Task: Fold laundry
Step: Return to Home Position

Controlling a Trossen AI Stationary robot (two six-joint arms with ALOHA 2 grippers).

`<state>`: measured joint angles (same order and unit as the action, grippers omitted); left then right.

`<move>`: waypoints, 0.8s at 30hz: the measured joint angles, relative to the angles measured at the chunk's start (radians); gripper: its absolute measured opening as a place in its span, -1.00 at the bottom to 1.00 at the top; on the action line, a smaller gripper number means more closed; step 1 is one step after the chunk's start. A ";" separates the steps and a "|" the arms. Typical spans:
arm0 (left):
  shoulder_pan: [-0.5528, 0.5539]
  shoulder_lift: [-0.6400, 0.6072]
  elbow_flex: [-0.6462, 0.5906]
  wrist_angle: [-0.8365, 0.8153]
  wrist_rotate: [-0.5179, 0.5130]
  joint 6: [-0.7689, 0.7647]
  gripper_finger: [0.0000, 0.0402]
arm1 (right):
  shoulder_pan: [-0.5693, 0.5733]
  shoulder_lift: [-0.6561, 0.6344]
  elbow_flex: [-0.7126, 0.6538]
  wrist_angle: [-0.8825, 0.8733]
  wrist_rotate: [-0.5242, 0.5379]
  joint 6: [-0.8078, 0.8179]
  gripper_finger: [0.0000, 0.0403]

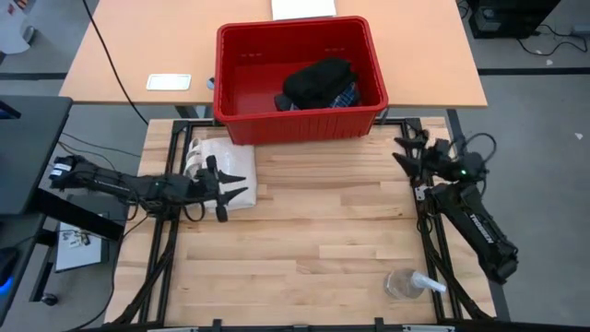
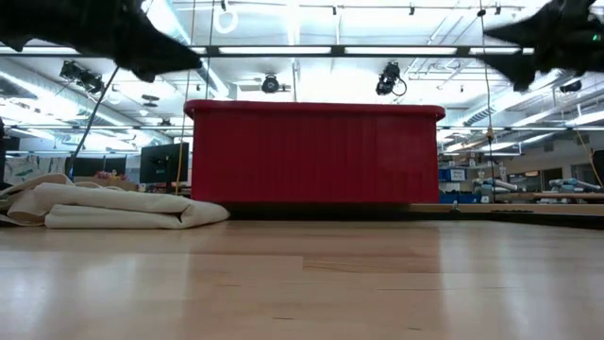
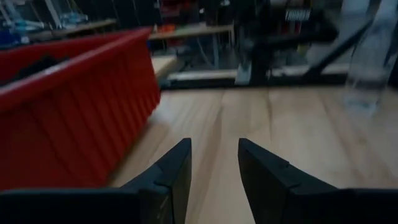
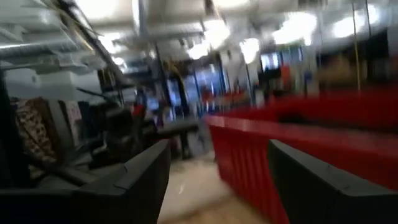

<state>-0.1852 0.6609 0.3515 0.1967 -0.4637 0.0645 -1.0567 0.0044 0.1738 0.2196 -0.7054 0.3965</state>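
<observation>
Two pincers hang clear of the work, and you can read the job as all but done. At the left side of the tabletop (image 1: 323,231), your left pincer (image 1: 247,184) is raised with its fingers spread and nothing between them. From above it overlaps the near edge of a cream folded cloth (image 1: 226,157) that lies flat by the back left corner, seemingly set aside from the load.

At back centre stands the red bin (image 1: 300,120), probably put there so either arm can reach it. Inside, the black garment (image 1: 318,78) sits bundled on top. The blue-and-white plaid garment (image 1: 348,94) shows just beside and partly under it. A dark grey piece shows at the left of the black garment; it may lie partly beneath the others.

Your right pincer (image 1: 400,150) is poised off the bin's right front corner. Its fingers are wide apart and empty, and its arm runs back along the tabletop's right edge. Near the front right corner a clear bottle (image 1: 404,283) stands upright, well apart from the bin. Both arms look drawn outward to leave the middle free.
</observation>
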 joint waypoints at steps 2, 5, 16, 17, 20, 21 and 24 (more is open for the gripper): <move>0.001 0.000 0.000 -0.047 -0.001 0.001 -0.33 | 0.009 0.000 0.000 -0.108 0.021 0.010 0.35; 0.005 0.000 0.000 -0.123 -0.001 0.004 -0.33 | 0.021 0.000 0.000 -0.207 0.122 -0.014 0.35; 0.005 0.000 0.000 -0.246 0.106 -0.053 -0.33 | 0.029 0.000 -0.155 -0.054 0.140 0.019 0.35; 0.005 0.000 0.000 -0.245 0.107 -0.073 -0.33 | 0.029 0.000 -0.168 -0.036 0.101 0.032 0.35; -0.003 0.000 0.000 -0.243 0.108 -0.101 -0.33 | 0.037 0.002 -0.167 -0.085 -0.038 -0.028 0.35; -0.005 0.000 0.000 -0.236 0.108 -0.103 -0.33 | 0.044 0.002 -0.168 -0.106 -0.072 -0.052 0.35; -0.005 0.005 0.000 -0.183 0.108 -0.102 -0.33 | 0.080 0.002 -0.167 -0.075 -0.029 -0.069 0.35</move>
<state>-0.1902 0.6659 0.3515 0.0141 -0.3555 -0.0373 -0.9764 0.0061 0.0063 0.1448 -0.7343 0.3279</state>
